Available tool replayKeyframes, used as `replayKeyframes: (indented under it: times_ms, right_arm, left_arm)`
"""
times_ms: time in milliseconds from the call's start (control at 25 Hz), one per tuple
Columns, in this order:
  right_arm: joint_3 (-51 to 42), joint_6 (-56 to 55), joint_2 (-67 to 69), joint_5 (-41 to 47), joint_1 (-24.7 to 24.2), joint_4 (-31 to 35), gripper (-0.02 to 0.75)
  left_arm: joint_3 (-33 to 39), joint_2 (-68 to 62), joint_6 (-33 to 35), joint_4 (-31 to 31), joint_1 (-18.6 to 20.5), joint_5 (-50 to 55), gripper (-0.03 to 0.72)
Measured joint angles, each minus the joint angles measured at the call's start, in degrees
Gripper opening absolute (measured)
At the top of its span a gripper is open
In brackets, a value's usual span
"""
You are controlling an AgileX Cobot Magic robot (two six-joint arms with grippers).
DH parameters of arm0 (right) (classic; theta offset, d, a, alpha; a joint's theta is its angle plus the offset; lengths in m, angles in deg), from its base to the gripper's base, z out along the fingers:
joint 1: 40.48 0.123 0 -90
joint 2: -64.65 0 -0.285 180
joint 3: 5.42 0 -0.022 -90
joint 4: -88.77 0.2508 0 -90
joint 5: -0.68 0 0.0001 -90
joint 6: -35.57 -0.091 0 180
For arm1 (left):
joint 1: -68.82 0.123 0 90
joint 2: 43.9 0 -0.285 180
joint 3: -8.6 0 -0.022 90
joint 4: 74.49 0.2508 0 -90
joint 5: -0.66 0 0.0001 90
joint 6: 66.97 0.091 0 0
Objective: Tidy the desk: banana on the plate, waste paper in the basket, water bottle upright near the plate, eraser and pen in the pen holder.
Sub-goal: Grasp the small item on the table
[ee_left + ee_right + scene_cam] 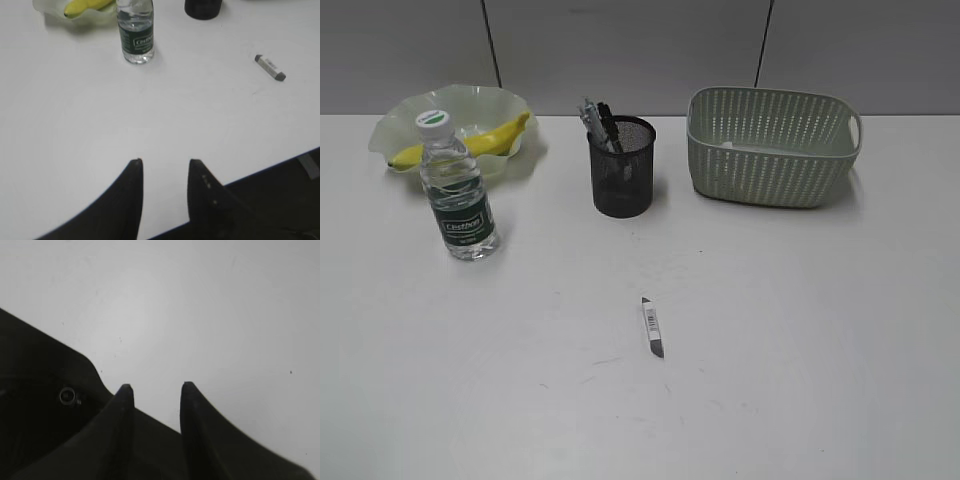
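The left tool (pixel 165 162) is hanging part-way open over the bare white counter (pixel 800 350), its two dark fingers (pixel 132 190) standing apart with nothing between them and touching nothing. The right tool (pixel 154 387) is likewise hovering over a blank patch of counter, fingers spread and grasping nothing.

Taking the black mesh pen holder (pixel 622 170) as the landmark: in front of it, well apart, one small grey eraser (pixel 652 327) with a barcode sleeve is lying flat on the counter. The holder itself is standing upright and carrying what looks like two pens (pixel 600 122), their ends sticking up above its rim; the exact count is hard to tell. To the left of the holder one clear water bottle (pixel 458 190) with a white cap and dark green label is standing upright, just in front of the pale green ruffled plate (pixel 405 115). One yellow banana (pixel 480 142) is lying in that plate. To the right of the holder one sage green perforated basket (pixel 772 150) is sitting; a pale shape is showing inside it near the back left wall, but it is too unclear to name.
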Motion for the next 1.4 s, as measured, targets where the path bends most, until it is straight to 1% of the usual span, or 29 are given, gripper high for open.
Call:
replayKeyframes:
  times_ms: [240,360,480,600,720,880,1040,1240,1320,1400]
  right_arm:
    - [-2.8,0.0,-23.0,-0.2,0.0,0.0,0.265]
    - [-3.4,0.0,-31.3,0.9,0.0,-0.3,0.265]
    - [-3.5,0.0,-32.7,1.8,0.0,-0.5,0.265]
    - [-3.9,0.0,-32.7,1.7,0.0,-0.3,0.265]
    - [-3.9,0.0,-32.7,1.7,0.1,-0.4,0.265]
    - [-3.9,0.0,-32.8,1.7,0.1,-0.3,0.265]
    - [-3.9,0.0,-32.8,1.7,0.1,-0.4,0.265]
    - [-3.9,0.0,-32.8,1.7,0.1,-0.4,0.265]
    - [-3.9,0.0,-32.8,1.7,0.1,-0.4,0.265]
    - [-3.9,0.0,-32.8,1.7,0.1,-0.4,0.265]
  left_arm:
    - [-0.8,-11.9,0.0,-1.3,0.0,-2.0,0.230]
    - [-1.8,-18.1,0.0,-3.9,-0.1,-9.9,0.230]
    - [-2.2,-25.5,0.0,-7.7,-0.1,-22.5,0.230]
    - [-2.6,-36.8,0.0,-16.3,-0.1,-31.9,0.230]
    - [-5.4,-47.5,0.0,-23.8,-0.1,-35.3,0.233]
    - [-13.8,-62.4,0.0,-30.1,-0.5,-35.4,0.237]
    - [-25.0,-75.9,-1.1,-32.2,-3.5,-31.7,0.241]
    - [-39.9,-90.7,-9.0,-32.2,-6.9,-23.3,0.279]
    - [-46.0,-96.2,-12.5,-30.3,-7.8,-18.9,0.293]
    - [-51.6,-100.9,-16.3,-26.4,-8.9,-13.7,0.315]
